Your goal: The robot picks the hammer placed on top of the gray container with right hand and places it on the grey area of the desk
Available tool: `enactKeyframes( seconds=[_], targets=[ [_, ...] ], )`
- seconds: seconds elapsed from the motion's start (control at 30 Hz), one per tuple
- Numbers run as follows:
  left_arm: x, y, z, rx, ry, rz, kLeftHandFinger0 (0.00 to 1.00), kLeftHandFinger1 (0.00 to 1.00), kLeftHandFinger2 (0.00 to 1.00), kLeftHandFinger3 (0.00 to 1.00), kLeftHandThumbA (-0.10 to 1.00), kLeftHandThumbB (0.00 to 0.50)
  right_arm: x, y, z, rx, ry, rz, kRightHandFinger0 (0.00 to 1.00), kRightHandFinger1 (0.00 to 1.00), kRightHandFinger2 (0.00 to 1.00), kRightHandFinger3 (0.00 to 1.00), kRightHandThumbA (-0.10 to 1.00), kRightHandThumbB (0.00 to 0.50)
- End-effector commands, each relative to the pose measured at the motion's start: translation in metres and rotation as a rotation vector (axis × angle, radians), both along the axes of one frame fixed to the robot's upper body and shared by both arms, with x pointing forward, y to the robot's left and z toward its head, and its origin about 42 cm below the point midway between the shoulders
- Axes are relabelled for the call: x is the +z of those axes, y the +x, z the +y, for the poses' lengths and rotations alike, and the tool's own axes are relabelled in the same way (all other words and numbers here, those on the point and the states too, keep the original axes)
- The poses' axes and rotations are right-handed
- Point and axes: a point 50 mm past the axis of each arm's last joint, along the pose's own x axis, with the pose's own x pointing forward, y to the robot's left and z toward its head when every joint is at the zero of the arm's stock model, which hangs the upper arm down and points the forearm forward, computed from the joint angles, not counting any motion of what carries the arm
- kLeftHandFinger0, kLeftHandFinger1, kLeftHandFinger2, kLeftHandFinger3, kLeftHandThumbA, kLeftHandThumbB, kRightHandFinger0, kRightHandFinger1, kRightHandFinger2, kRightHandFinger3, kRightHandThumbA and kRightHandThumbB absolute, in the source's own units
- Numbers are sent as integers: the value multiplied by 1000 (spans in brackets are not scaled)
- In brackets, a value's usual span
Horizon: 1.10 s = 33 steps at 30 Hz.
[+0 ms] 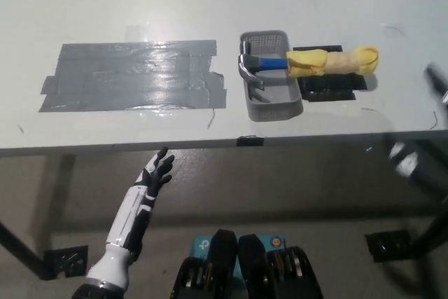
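Hanging below the near edge of the surface [105, 5], the left robot hand [158, 168] is seen with its dark fingers spread apart and nothing held; its white forearm runs down toward the lower left of the view. The right robot hand is not seen clearly: only a blurred dark and white shape [413, 162] is visible well to the right of the gray container, over the surface, and whether it is open or closed cannot be told.

On the white surface, the gray container [269, 75] is found as a small slotted basket set with its long side running away from the near edge. The hammer [308, 62] is laid across the far half of the container: its metal claw head rests over the container's left wall, its blue neck crosses the container, and its yellow-wrapped handle sticks out past the right wall. A black patch [329, 89] is seen on the surface just right of the container, under the handle. The grey area [133, 75], a wide patch of shiny tape strips, is placed left of the container, nearly touching it.
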Motion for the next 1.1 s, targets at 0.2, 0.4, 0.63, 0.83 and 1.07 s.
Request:
enactKeyframes(
  seconds=[0.2,0.4,0.63,0.83,1.07],
  targets=[
    [7,1,0,-18,17,-54,1000,1000,1000,1000,970,101,130,114,-18,83,-274,268,1000,1000,1000,1000,757,242],
    [6,0,0,-19,25,-57,1000,1000,1000,1000,976,99,158,177,7,88,-629,476,1000,1000,1000,1000,1000,412],
    [6,0,1,-11,20,-55,1000,1000,1000,1000,974,93,157,216,44,107,-831,646,1000,1000,1000,1000,1000,421],
    [8,0,2,-8,17,-49,1000,1000,1000,1000,974,82,152,239,78,187,-874,787,1000,1000,1000,1000,1000,387],
    [8,0,3,-11,33,-54,1000,1000,1000,1000,982,77,145,248,97,219,-936,837,1000,1000,1000,1000,1000,342]
  ],
)
